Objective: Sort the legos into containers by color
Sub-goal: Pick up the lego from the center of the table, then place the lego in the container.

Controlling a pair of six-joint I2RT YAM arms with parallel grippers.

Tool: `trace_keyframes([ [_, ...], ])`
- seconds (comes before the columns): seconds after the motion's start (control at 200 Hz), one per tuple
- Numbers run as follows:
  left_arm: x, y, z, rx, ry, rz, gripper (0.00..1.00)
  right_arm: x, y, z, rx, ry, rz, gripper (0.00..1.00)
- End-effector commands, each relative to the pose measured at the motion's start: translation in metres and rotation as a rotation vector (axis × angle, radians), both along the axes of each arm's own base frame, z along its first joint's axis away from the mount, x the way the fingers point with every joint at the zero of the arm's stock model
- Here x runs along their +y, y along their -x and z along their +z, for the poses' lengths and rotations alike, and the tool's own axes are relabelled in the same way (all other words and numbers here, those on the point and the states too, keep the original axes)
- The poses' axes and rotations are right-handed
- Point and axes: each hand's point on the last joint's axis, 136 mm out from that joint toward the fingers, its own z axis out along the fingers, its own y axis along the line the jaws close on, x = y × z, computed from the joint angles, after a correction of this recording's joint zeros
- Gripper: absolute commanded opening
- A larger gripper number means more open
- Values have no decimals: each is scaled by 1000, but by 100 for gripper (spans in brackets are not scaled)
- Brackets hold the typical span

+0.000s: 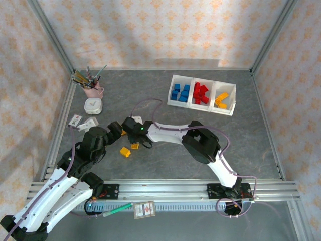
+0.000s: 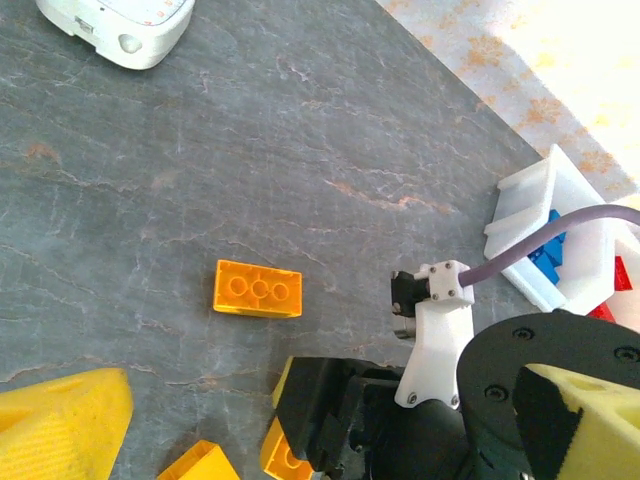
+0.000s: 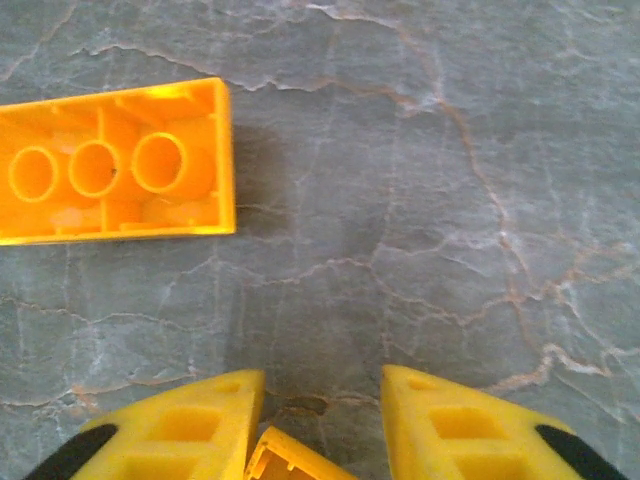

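Observation:
Inside the white three-part container tray (image 1: 202, 108) lie blue legos (image 1: 179, 93), red legos (image 1: 200, 94) and yellow legos (image 1: 221, 99), one colour per compartment. My right gripper (image 1: 134, 138) reaches left across the table, and its yellow fingers (image 3: 190, 430) are closing on a yellow lego (image 3: 290, 462), whose lower part is cut off by the frame edge. An orange lego (image 3: 110, 165) lies studs-down just ahead of it (image 1: 125, 151). My left gripper (image 2: 325, 380) hovers beside the right one, open wide and empty. Another yellow lego (image 2: 200, 465) lies near it.
A pink cup of pens (image 1: 92, 86) and a white timer (image 1: 93, 105) stand at the back left, with a small white tag (image 1: 80, 120) nearby. Aluminium rails (image 1: 165, 188) run along the front; a green marker (image 1: 118, 210) and a card (image 1: 144, 210) lie before them.

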Motion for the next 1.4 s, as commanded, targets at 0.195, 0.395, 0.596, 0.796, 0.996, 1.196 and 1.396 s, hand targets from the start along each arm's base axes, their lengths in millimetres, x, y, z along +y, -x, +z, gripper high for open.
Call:
trace_keyframes([
  [0.195,-11,-10,11,-40,44,-28,99,-14,15,7,-10,38,-4,18],
  [0.395,-25,-17,22,-61,58,-88,99,-39,2,38,-25,-60,-89,15],
  [0.596,-51,-32,28,-76,82,-191,99,-101,-25,70,-78,-88,-227,14],
  [0.796,-90,-54,34,-101,142,-315,99,-208,-66,103,-171,-60,-439,15],
  [0.996,-140,-78,40,-124,153,-432,99,-348,-117,126,-262,-2,-732,16],
  [1.196,-183,-95,40,-121,150,-532,99,-462,-158,136,-333,54,-938,18],
  [1.396,-196,-106,35,-113,138,-561,99,-506,-205,126,-347,199,-972,26],
])
